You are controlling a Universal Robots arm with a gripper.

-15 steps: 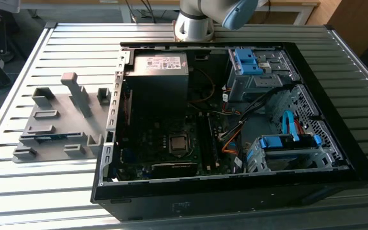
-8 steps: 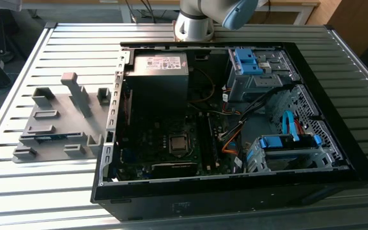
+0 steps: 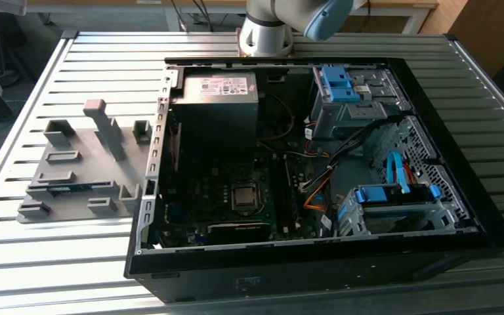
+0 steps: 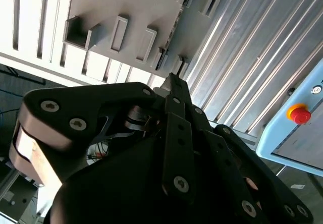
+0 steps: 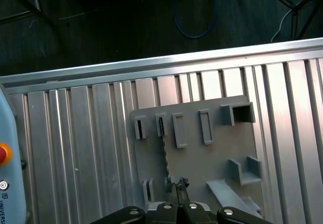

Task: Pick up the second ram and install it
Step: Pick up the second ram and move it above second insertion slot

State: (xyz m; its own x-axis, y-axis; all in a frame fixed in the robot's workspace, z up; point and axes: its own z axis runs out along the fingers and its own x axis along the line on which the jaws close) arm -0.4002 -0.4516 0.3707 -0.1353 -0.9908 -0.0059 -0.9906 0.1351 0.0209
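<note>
The second ram (image 3: 66,188) is a thin blue-green stick lying in a slot of the grey fixture (image 3: 77,167) at the exterior view's left, beside the open computer case (image 3: 322,164). In the first wrist view the ram (image 5: 164,156) shows as a thin dark line standing on edge in the fixture (image 5: 202,158). My gripper (image 5: 177,184) hovers above the fixture, close to one end of the ram. Its fingers (image 4: 171,90) are shut together with nothing between them.
The slatted metal table (image 3: 86,59) carries the case, with the CPU socket (image 3: 245,195) and blue drive-bay clips (image 3: 340,85) inside. A light blue pendant with a red button (image 4: 300,114) lies nearby. The arm's base (image 3: 265,36) stands behind the case. The table's edge (image 5: 151,65) runs past the fixture.
</note>
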